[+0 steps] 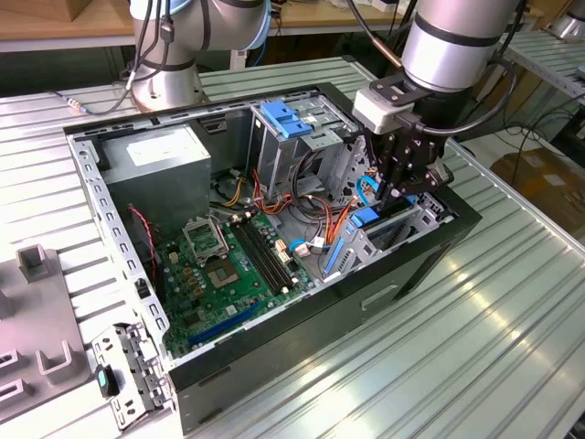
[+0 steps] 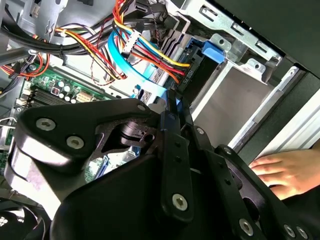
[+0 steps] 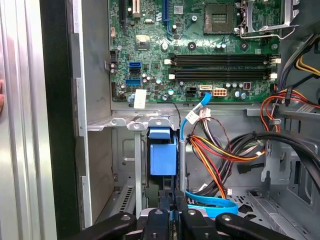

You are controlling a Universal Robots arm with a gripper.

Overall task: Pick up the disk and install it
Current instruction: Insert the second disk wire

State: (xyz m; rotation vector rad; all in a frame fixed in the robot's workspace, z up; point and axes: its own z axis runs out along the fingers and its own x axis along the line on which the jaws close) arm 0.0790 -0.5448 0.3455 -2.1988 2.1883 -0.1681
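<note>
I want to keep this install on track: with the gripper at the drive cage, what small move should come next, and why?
Probably a short straight push along the bay. In the first wrist view the disk's blue carrier end sits in the drive cage slot, the gripper in line behind it, and cables crowd one side.

Arm vertical, wrist pointing down; pincer (image 1: 409, 187) low inside case, fingers nrly together.

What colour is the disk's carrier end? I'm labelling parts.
Blue; the disk's carrier end shows best in the first wrist view.
</note>
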